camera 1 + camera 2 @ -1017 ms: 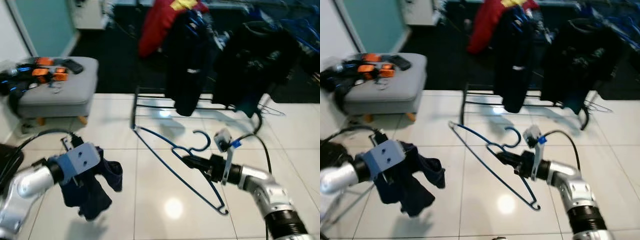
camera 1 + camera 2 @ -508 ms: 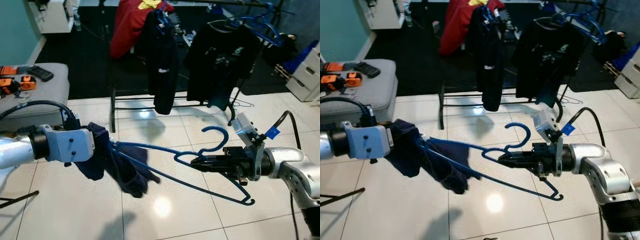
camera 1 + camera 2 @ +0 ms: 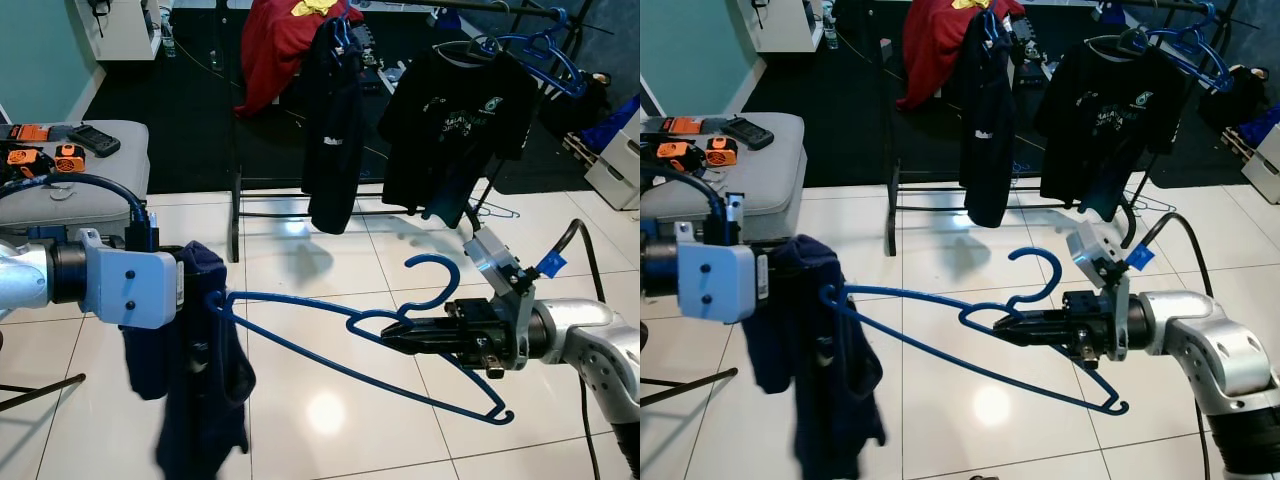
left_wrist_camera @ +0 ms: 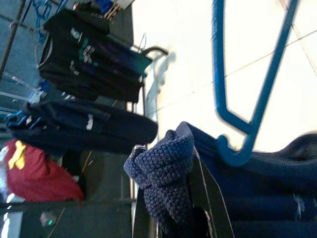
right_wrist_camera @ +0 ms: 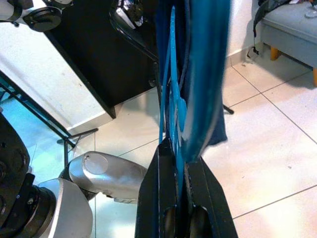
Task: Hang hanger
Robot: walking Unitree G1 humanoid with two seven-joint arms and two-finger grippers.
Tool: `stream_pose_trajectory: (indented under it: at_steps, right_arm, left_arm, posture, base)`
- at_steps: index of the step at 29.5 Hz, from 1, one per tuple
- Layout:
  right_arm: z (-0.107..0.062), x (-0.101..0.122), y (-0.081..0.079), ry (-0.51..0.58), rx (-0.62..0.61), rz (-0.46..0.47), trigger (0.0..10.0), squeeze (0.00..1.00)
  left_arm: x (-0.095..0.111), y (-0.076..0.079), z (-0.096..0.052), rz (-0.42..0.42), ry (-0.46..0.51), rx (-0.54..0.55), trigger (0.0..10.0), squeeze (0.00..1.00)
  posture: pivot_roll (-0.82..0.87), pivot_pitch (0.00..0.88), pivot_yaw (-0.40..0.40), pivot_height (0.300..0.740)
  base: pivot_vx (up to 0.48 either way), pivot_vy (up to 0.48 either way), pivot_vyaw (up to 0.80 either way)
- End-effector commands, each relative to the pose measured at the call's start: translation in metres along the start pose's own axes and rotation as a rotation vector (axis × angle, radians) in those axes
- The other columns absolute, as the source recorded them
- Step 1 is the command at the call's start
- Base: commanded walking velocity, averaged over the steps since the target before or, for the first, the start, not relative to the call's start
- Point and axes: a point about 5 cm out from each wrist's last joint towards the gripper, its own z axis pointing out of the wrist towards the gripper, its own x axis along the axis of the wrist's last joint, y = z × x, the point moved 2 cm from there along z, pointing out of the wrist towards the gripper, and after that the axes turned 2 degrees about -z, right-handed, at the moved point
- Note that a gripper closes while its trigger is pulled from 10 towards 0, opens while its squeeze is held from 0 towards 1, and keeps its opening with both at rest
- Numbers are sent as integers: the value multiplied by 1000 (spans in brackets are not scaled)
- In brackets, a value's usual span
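Observation:
A blue plastic hanger (image 3: pixel 290 300) is held level above the tiled floor. My right gripper (image 3: pixel 392 340) is shut on it just below the hook (image 3: pixel 440 264); in the right wrist view the fingers (image 5: pixel 166 163) clamp the blue bar. My left gripper (image 3: pixel 195 290) is shut on a dark navy knit garment (image 3: pixel 200 390), which hangs down from it. The hanger's left tip touches the garment's top, as the left wrist view shows beside the knit fabric (image 4: pixel 166 168). Behind stands a black clothes rack (image 3: pixel 235 180).
On the rack hang a red garment (image 3: pixel 275 40), a dark navy one (image 3: pixel 330 120), a black T-shirt (image 3: pixel 455 120) and spare blue hangers (image 3: pixel 535 45). A grey ottoman (image 3: pixel 90 185) with orange tools stands at the left. White drawers (image 3: pixel 620 170) are at the right edge.
The camera has swung toward the rack. My left gripper has lifted the garment, which now hangs straight down instead of trailing along the hanger. The hanger has levelled out.

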Motion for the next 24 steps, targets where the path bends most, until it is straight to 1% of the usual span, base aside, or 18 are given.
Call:
stream_pose_trajectory:
  at_steps: [1,5,6,7,8,10,12,13,14,17,22,24]
  right_arm:
    - [-4,8,-2,-11,6,-31,10000,0]
    - [-13,10,-2,-47,-11,-42,10000,0]
    - [-13,10,-2,-47,-11,-42,10000,0]
    - [-19,10,-1,-71,-23,-44,10000,0]
    - [-19,10,-1,-71,-23,-44,10000,0]
    - [-29,10,-3,-109,-28,-38,10000,0]
    - [-29,10,-3,-109,-28,-38,10000,0]
    - [-32,9,-6,-131,-16,-32,10000,0]
    - [-32,9,-6,-131,-16,-32,10000,0]
    - [-36,2,-10,-188,-2,-23,10000,0]
    - [-37,2,-9,-195,-10,-28,10000,0]
    - [-37,2,-9,-200,-14,-30,10000,0]
  left_arm:
    - [5,-4,-7,40,-17,-26,10000,0]
    - [2,-3,-12,51,-44,-53,10000,0]
    - [2,-3,-12,51,-44,-53,10000,0]
    - [1,-4,-15,53,-61,-64,10000,0]
    - [1,-4,-15,53,-61,-64,10000,0]
    - [-3,-7,-20,60,-86,-73,10000,0]
    - [-3,-7,-20,60,-86,-73,10000,0]
    - [-3,-9,-21,66,-90,-72,10000,0]
    - [-3,-9,-21,66,-90,-72,10000,0]
    - [0,-14,-21,73,-77,-67,10000,0]
    - [0,-12,-17,81,-70,-78,10000,0]
    - [4,-12,-14,84,-51,-80,10000,0]
  posture:
    - [-78,120,-39,740]
    - [-77,117,-41,740]
    - [-77,117,-41,740]
    - [-76,117,-41,740]
    - [-76,117,-41,740]
    - [-81,123,-36,740]
    - [-81,123,-36,740]
    - [-85,123,-35,740]
    - [-85,123,-35,740]
    - [-87,124,-30,740]
    - [-88,125,-29,740]
    - [-91,128,-24,740]
  base:
    - [0,0,0]
    - [0,0,0]
    - [0,0,0]
    - [0,0,0]
    - [0,0,0]
    - [0,0,0]
    - [0,0,0]
    - [0,0,0]
    - [0,0,0]
    - [0,0,0]
    - [0,0,0]
    - [0,0,0]
